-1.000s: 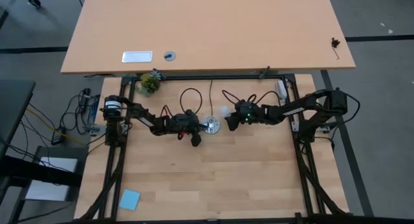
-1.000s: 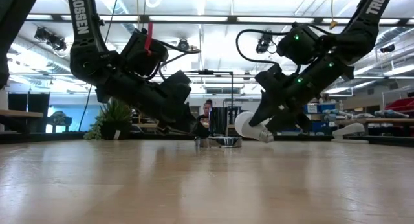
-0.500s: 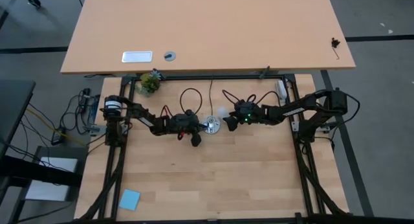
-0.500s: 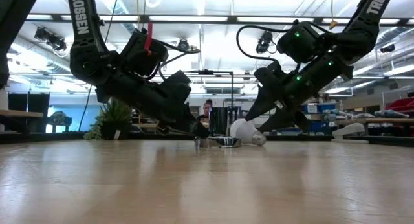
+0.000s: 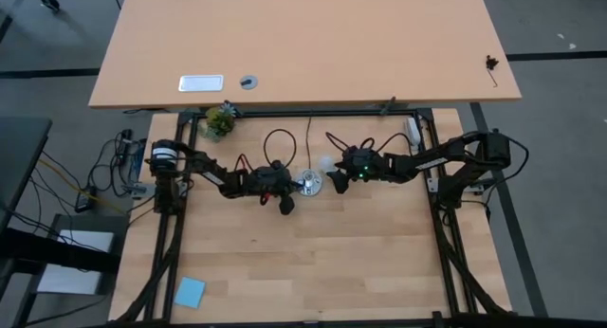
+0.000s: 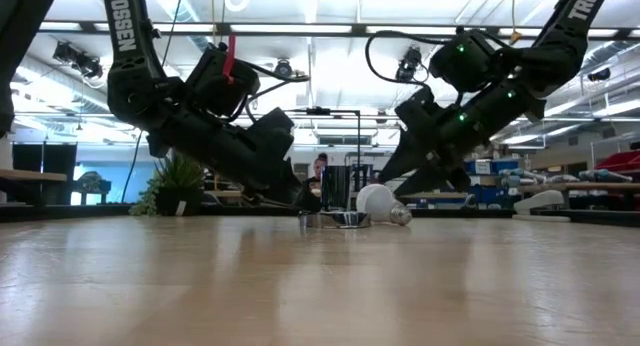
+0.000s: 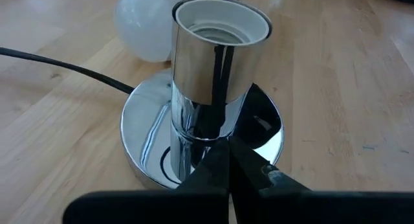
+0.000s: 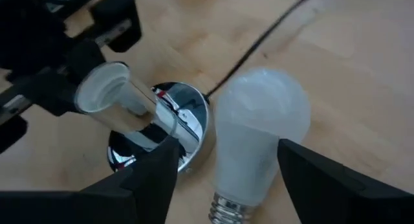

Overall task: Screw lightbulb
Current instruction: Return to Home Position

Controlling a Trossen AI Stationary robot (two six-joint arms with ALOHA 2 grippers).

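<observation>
Right gripper (image 8: 228, 153): fingers spread wide and holding nothing, poised low over the lightbulb (image 8: 259, 130), which lies on its side on the table between the two dark, matt fingers; the bulb is a smooth, frosted white pear shape tapering to a ribbed silver screw base; it rests just beside the lamp socket (image 7: 217, 62), on the right arm's side of it. Left gripper (image 7: 228, 154): fingers pressed together with only a thin seam between them, tips set at the near edge of the socket's round base disc; whether they pinch the rim cannot be told. Socket: an upright polished chrome cylinder on a mirror-bright disc that reflects the dark fingers; a black cord (image 7: 61, 65) runs from the disc across the wood; the cylinder's open mouth shows a white ribbed lining. Table (image 6: 300, 286): pale wood boards with a fine grain, framed by black rails; a blue note (image 5: 190, 292) lies near the corner on the left arm's side, well apart from both arms; a small potted plant (image 5: 220, 121) stands at the far edge. Beyond it stands a second table (image 5: 303, 44), smooth and tan; the room behind is a large hall with rows of ceiling strip lights.
</observation>
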